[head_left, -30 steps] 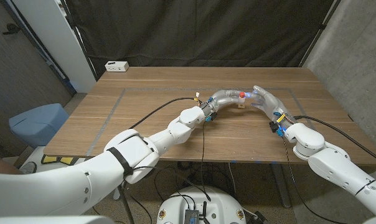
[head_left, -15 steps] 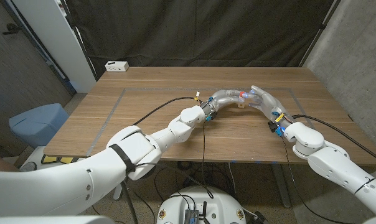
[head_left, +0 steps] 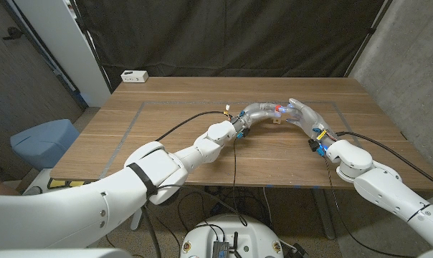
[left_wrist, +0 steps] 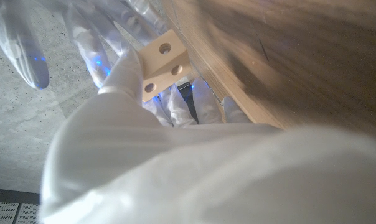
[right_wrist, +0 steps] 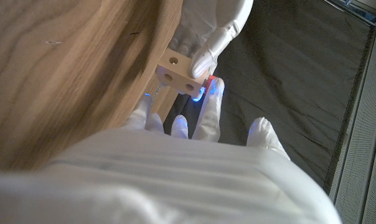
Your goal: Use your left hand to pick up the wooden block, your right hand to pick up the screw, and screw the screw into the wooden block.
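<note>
Table: you have the wooden table [head_left: 181,136] under both arms, with a grey tape outline marked on its top and dark curtains behind its far edge

Left arm: your left arm comes in from the near left corner and runs across the table, a black cable trailing along it to the wrist

Right arm: your right arm enters from the near right, with its wrist raised over the right half of the table

Left hand: your left hand [head_left: 258,111] is up over the middle right of the table and grips the wooden block [left_wrist: 165,64] between its fingers, so it is closed on the block (the left wrist view shows a finger lying across one face)

Right hand: your right hand [head_left: 304,112] meets the left one fingertip to fingertip; its fingers are spread at the block, with a small red piece [right_wrist: 209,78] at one fingertip, but you cannot tell from these views whether it actually pinches the screw

Wooden block: the block is pale, with two round holes on the face in the right wrist view; in the head view it sits between the two hands, above the table

White box: a small white box [head_left: 134,76] sits at the far left corner, well apart from your hands
</note>
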`<control>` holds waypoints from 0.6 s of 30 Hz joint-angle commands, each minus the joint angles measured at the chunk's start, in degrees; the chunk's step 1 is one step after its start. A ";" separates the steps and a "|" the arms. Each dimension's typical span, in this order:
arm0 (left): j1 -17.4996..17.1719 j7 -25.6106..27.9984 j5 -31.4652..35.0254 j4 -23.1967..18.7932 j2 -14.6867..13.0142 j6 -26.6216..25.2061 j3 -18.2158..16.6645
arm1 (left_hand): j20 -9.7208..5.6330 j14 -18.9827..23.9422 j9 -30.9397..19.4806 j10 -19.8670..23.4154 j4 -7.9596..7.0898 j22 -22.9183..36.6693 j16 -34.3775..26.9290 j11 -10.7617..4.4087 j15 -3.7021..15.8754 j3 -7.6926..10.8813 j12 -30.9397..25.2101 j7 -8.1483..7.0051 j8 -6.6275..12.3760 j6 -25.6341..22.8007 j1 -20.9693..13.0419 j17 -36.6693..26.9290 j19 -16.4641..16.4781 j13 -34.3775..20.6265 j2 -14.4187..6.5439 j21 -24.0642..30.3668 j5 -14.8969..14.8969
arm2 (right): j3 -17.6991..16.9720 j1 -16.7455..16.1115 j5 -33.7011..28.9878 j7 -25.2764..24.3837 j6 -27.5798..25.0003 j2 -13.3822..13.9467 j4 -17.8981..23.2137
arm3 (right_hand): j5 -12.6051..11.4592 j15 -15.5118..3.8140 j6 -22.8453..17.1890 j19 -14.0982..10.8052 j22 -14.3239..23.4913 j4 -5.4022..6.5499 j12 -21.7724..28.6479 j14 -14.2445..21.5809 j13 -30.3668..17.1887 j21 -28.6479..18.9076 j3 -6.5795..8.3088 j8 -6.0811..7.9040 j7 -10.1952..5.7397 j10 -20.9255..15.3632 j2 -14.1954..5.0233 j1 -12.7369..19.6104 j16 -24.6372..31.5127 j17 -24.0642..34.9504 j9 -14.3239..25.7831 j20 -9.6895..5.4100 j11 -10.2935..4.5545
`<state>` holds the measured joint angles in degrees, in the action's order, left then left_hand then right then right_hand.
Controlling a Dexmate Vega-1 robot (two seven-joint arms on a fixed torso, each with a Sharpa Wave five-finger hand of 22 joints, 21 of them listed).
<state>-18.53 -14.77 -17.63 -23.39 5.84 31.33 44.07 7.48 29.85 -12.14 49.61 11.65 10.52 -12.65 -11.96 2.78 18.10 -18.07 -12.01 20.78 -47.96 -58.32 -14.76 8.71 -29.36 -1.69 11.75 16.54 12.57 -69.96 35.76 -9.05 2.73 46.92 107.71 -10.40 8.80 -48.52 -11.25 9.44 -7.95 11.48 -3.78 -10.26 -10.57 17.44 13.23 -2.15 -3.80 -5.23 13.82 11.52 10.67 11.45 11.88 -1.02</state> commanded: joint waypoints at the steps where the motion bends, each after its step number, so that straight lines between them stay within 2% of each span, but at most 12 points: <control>1: 0.50 0.06 -0.04 0.77 0.18 -0.17 0.06 | 0.12 0.57 -0.19 1.14 -2.71 0.13 -0.16 -0.47 4.51 3.10 -3.09 3.25 0.35 -5.00 3.11 -0.15 0.60 -5.80 -4.16 0.38 0.19 | -0.64 -0.49 -1.32 -2.58 0.14 -0.57 0.24 | -0.23 0.12 0.09 -0.67 0.24 -0.10 -0.01 0.80 -0.24 -0.33 0.46 -0.23 -0.13 -0.27 -0.12 0.49 0.42 0.10 0.02 0.02 0.27; 11: 0.49 0.17 -0.02 0.64 0.10 -0.09 0.11 | 0.12 0.54 -0.20 1.13 -2.70 0.12 -0.16 -0.47 4.51 3.07 -3.08 3.10 0.36 -5.05 3.09 -0.17 0.53 -5.77 -4.13 0.34 0.18 | -0.87 -0.44 -1.81 -3.41 0.03 -0.97 0.06 | -0.20 0.19 2.78 -1.70 0.24 -0.18 -0.38 0.94 -0.25 -0.57 0.46 -1.49 -0.29 0.33 0.01 0.60 0.30 0.11 0.07 0.01 0.97; 18: 0.40 0.27 0.10 0.46 0.04 0.11 0.19 | 0.12 0.55 -0.20 1.17 -2.70 0.12 -0.19 -0.48 4.54 3.03 -3.09 3.12 0.37 -5.09 3.10 -0.19 0.50 -5.77 -4.09 0.32 0.17 | -0.88 -0.14 -1.36 -2.92 -0.25 -1.07 -0.07 | -0.17 0.52 6.03 -1.89 0.23 -0.21 -0.75 0.68 -0.28 -0.44 0.37 -2.59 -1.08 1.41 0.26 0.59 0.08 0.14 0.13 0.19 1.67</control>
<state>-18.12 -14.72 -17.68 -22.82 5.95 31.24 44.10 7.48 29.85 -12.09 49.61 11.65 10.51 -12.65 -11.96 2.78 18.10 -18.07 -11.99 20.58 -47.94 -57.57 -14.76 8.71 -29.36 -2.45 11.75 16.35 11.80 -70.37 34.39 -12.06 2.61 46.06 107.94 -10.40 8.80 -43.24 -12.51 9.44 -7.95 10.80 -3.16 -10.26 -10.86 17.44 10.82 -3.11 -2.43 -5.23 13.82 11.52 10.68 11.45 12.08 0.34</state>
